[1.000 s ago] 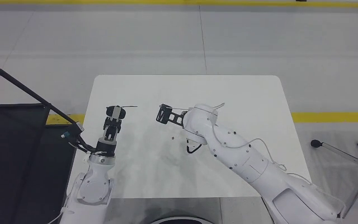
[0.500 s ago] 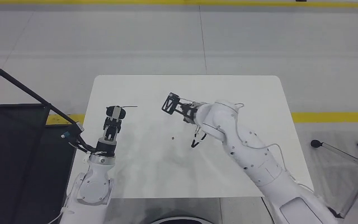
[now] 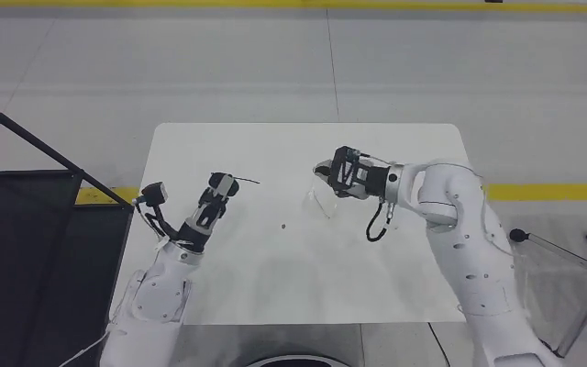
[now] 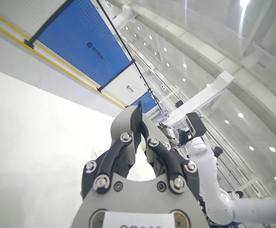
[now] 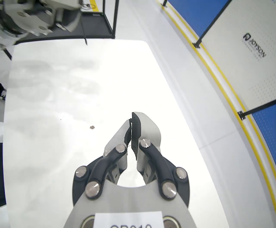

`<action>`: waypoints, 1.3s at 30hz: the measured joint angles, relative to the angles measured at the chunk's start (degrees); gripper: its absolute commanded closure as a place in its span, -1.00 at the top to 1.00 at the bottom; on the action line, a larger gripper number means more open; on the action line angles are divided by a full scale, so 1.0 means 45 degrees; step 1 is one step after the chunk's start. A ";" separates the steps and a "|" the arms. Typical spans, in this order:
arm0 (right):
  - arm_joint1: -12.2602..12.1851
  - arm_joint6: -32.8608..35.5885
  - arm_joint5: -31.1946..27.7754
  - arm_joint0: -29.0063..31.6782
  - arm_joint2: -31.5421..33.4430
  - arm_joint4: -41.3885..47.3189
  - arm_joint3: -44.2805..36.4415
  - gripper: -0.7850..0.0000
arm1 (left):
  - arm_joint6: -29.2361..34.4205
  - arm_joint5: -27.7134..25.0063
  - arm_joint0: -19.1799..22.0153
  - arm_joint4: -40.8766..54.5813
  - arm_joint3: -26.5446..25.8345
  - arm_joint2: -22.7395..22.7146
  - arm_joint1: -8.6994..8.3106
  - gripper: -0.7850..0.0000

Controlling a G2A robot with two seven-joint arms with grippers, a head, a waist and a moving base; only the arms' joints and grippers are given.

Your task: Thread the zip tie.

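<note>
A thin black zip tie (image 3: 244, 180) sticks out sideways from my left gripper (image 3: 225, 186), which is shut on it above the white table's (image 3: 275, 275) left half. In the left wrist view the pads (image 4: 136, 121) press together and a short black tip (image 4: 139, 103) pokes past them. My right gripper (image 3: 328, 171) hovers right of centre, pointing at the left one with a gap between them. Its fingers (image 5: 135, 125) are shut, and I cannot make out anything pinched. The right wrist view shows the left gripper (image 5: 43, 17) far off with the tie's end (image 5: 85, 42) hanging out.
A small brown speck (image 3: 284, 224) lies mid-table, also the speck (image 5: 92, 127) ahead of the right gripper. A black framed stand (image 3: 41, 229) sits off the table's left edge. A faint pale outline (image 3: 321, 202) shows on the table under the right gripper.
My right gripper has moved right and slightly away, and its arm has swung out to the right side. My left gripper has shifted right toward the centre with the zip tie, tilting over.
</note>
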State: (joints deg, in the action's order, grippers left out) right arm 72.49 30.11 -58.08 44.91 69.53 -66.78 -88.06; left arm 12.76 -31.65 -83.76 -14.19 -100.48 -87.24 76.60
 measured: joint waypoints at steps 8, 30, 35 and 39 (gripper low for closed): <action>-0.0894 -0.2565 0.0019 0.0555 -0.0036 -0.0209 -0.0934 -1.00 | 0.2944 -0.0366 0.1704 0.0984 0.1210 0.0535 -0.0184 -1.00; -0.1247 -0.3264 0.0050 0.0916 0.0010 -0.0311 -0.1397 -1.00 | 0.4099 -0.0324 0.2821 0.1291 0.2817 0.1104 -0.0242 -1.00; -0.1460 -0.3776 0.0015 0.1268 0.0584 0.0174 -0.2160 -1.00 | 0.5861 -0.1168 0.4265 0.2092 0.4512 0.1538 -0.0331 -1.00; -0.1803 -0.4246 0.0017 0.1669 0.0866 0.1091 -0.2753 -1.00 | 0.7400 -0.2001 0.5359 0.2965 0.5571 0.1950 -0.0394 -1.00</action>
State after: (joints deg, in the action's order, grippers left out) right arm 64.38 11.01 -58.00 52.42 73.43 -61.88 -100.45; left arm 46.06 -40.65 -59.65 -0.84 -75.41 -78.47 74.83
